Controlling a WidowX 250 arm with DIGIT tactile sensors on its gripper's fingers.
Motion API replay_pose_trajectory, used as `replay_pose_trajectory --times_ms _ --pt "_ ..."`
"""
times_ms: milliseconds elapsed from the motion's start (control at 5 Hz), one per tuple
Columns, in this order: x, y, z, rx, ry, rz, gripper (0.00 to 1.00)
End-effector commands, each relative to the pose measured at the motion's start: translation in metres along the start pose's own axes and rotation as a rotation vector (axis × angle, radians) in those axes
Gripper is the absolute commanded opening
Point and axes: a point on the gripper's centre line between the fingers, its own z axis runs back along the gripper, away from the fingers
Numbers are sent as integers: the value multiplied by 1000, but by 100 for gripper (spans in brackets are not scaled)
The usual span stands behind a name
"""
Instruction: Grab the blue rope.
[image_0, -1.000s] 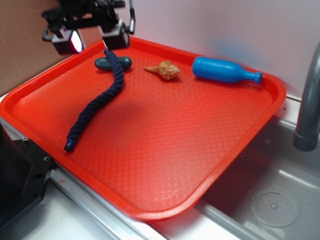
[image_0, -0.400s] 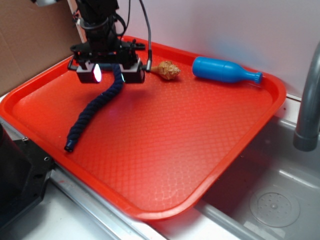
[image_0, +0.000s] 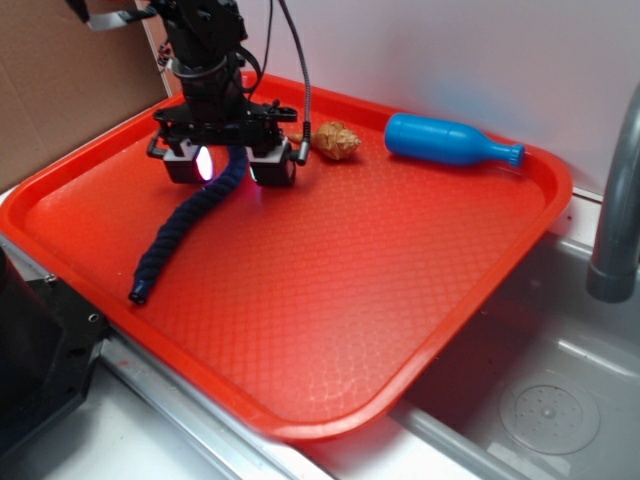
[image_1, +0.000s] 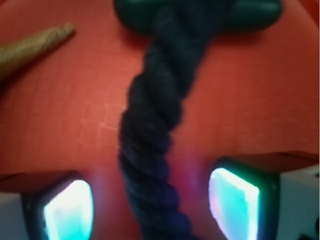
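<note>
A: Position of blue rope (image_0: 190, 225)?

B: Lying on red tray (image_0: 400, 300), left half. Long axis running from near-left, capped end close to tray's front-left rim, up toward far-left corner. Gentle curve along the way. Far end draped over small dark green oblong (image_1: 200, 15) in wrist view.

A: Claw (image_0: 228, 165)?

B: Low over upper stretch of rope, spread wide. One glowing pad (image_1: 70, 210) left of cord, the other (image_1: 232, 200) right of it. Gaps visible on both sides in wrist view; no contact, nothing pinched.

A: Key relation?

B: Rope directly beneath, passing between pads, slightly nearer the right one at lower frame edge. Cord axis roughly perpendicular to closing line of pads. Favourable for a squeeze across the twist.

A: Height?

B: Exterior view suggests pads close to tray surface; exact clearance not readable. Likely a small further drop, then closure.

A: Neighbours?

B: Tan shell-like object (image_0: 338, 139) just right of claw, apart from it. Bright blue bottle (image_0: 450, 140) well off toward far right. Green oblong under rope end, beyond the pads; possible nudge if rope drags on lift.
</note>
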Motion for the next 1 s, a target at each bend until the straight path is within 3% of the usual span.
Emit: replay_pose_trajectory --times_ms 0,400,600,800 --pt "13 4 -1 -35 -10 3 0" --pt "12 7 20 1 -4 6 0" --pt "5 0 70 32 -29 -112 0" --pt "-3 -10 116 81 46 -282 0"
